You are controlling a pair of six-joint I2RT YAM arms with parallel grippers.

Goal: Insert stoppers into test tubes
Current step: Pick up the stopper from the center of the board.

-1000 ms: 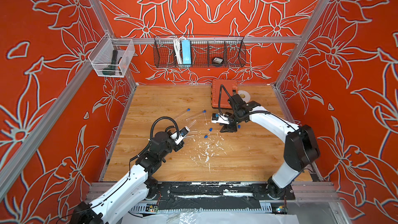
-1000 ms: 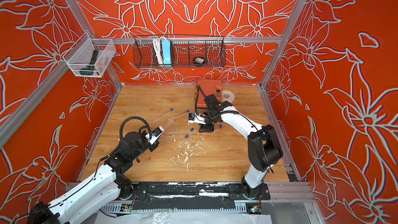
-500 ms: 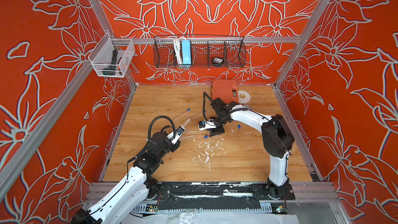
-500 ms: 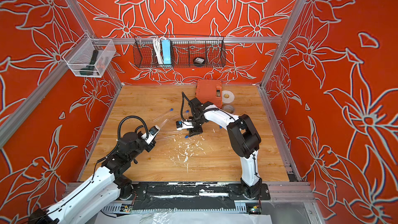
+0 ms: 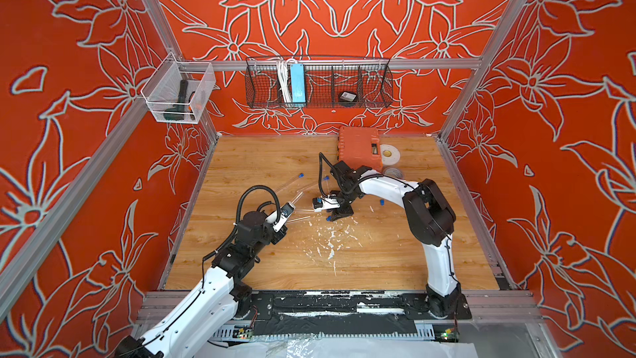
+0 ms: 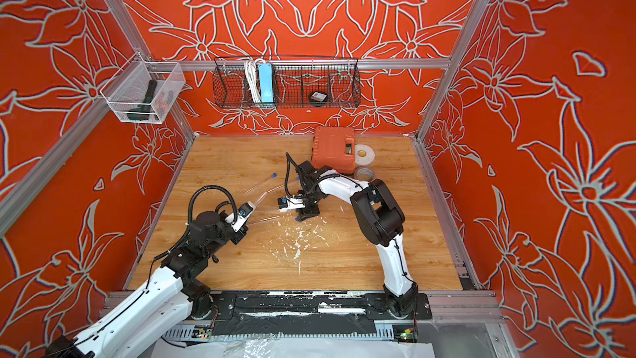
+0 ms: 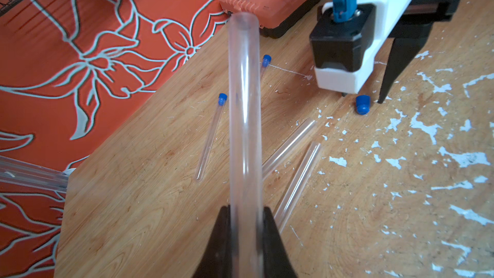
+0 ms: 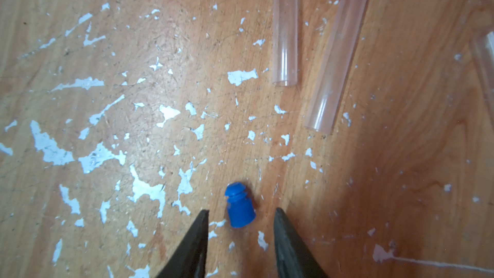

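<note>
Whereas one second ago the right gripper (image 8: pixel 242 209) stood farther back, close to the orange tool case (image 5: pixel 359 149), it is now low over the wooden table (image 5: pixel 378 263) and nearer the left arm, and its elbow has swung inward. Its jaws are narrower than before but apart. One finger stands on each side of a loose stopper (image 8: pixel 238 211), which lies on its side on the table with a gap showing at either flank.

The left gripper (image 7: pixel 246 211) occupies much the same place as before. Its jaws are clamped on a test tube (image 7: pixel 244 119) held clear of the table, open end free.

Two open tubes (image 7: pixel 290 145) lie side by side on the table between the two grippers. Two stoppered tubes (image 7: pixel 211 140) lie farther back; the held tube crosses in front of one of them in the left wrist view. A second loose stopper (image 5: pixel 382 202) lies on the near side of the right forearm. White paint flecks (image 5: pixel 330 235) cover the table around the right gripper. Two tape rolls (image 5: pixel 390 154) sit beside the tool case.
</note>
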